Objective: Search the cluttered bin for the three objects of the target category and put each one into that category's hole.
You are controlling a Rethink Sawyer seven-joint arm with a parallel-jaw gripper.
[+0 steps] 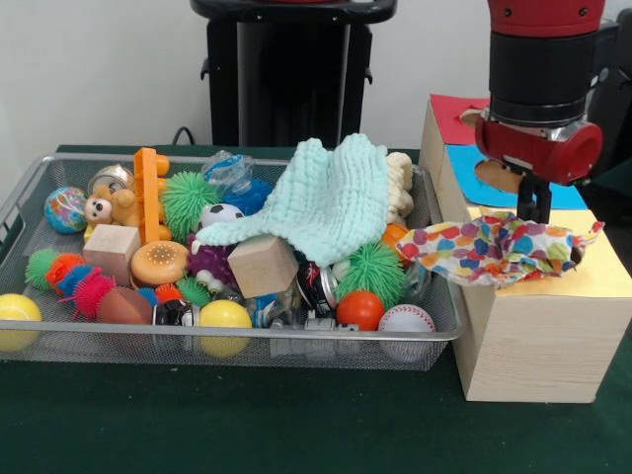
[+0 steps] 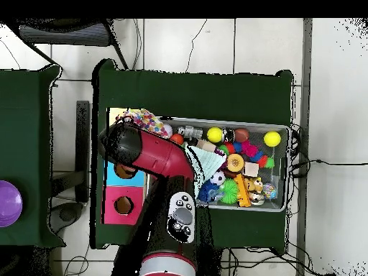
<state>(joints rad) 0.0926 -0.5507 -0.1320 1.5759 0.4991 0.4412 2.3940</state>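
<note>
My gripper (image 1: 534,215) hangs straight down over the yellow top (image 1: 604,278) of the wooden box, right of the wire mesh bin (image 1: 247,339). It looks shut on a white polka-dot cloth (image 1: 494,247). The cloth lies spread across the yellow top, and its left end hangs over the box edge toward the bin. It covers the round hole, which is hidden. In the overhead view the cloth (image 2: 144,119) shows at the box's far end, and my arm (image 2: 152,154) hides the gripper. No other polka-dot cloth shows in the bin (image 2: 284,169).
A mint green waffle-knit cloth (image 1: 326,202) lies over the toys in the bin, among balls, wooden blocks and spiky toys. The blue top (image 1: 462,163) and red top (image 1: 452,114) lie behind the yellow one. A purple dish (image 2: 7,203) sits on a side table.
</note>
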